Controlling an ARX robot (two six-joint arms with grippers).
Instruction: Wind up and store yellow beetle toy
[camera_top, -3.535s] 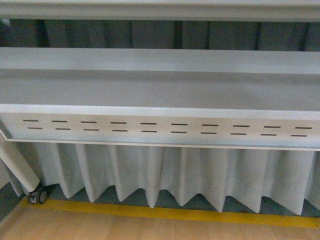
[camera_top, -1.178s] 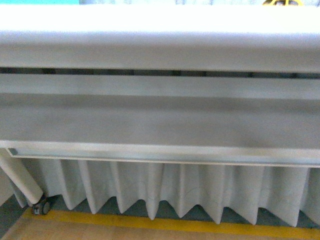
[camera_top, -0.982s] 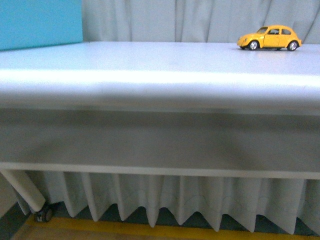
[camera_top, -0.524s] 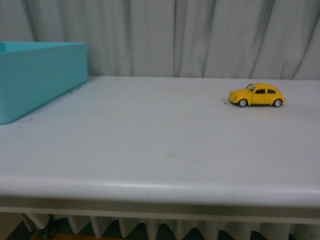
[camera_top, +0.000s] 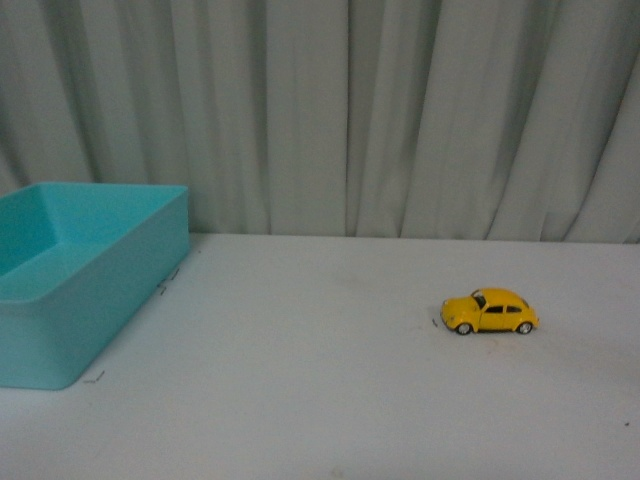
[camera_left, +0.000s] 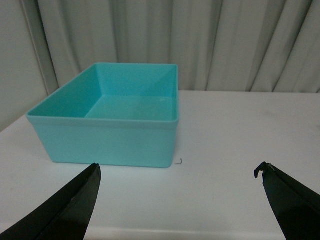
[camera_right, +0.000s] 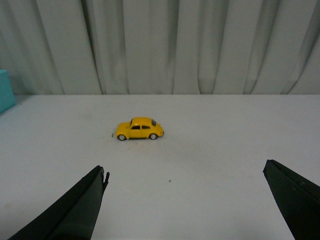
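The yellow beetle toy (camera_top: 489, 312) stands on its wheels on the white table (camera_top: 320, 400), right of the middle, nose to the left. It also shows in the right wrist view (camera_right: 140, 129), well ahead of my right gripper (camera_right: 185, 172), which is open and empty. A turquoise bin (camera_top: 70, 280) stands at the table's left; it is empty in the left wrist view (camera_left: 115, 117). My left gripper (camera_left: 177, 170) is open and empty, a little before the bin's near wall. Neither arm shows in the front view.
Grey pleated curtains (camera_top: 350, 110) hang close behind the table's far edge. Small tape marks (camera_top: 93, 377) lie on the table by the bin's corners. A bare white stretch of table lies between the bin and the toy.
The front view has risen from below the table's edge to above it, so the tabletop, bin and toy now show from above. The toy and bin have not moved on the table.
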